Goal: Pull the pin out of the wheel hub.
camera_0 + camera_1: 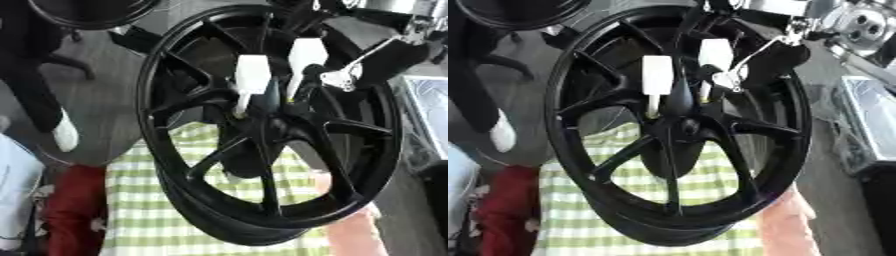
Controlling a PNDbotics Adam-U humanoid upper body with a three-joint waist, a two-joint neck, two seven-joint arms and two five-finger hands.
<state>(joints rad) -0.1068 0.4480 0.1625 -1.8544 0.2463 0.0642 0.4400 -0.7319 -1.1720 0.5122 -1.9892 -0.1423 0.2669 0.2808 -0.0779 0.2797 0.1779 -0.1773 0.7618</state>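
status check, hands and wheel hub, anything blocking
Right hand reaching in from upper right, metal fingertips near the hub. Left hand not in view. Pin not clearly visible. Wheel face up on green checked cloth; spokes crowd the hub.

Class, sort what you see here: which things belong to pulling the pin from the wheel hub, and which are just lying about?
Part of the job:
- black wheel
- its hub
- right hand, reaching from the upper right, metal fingertips near the hub; the pin itself cannot be made out

Just lying about:
- green checked cloth
- red item
- second black rim
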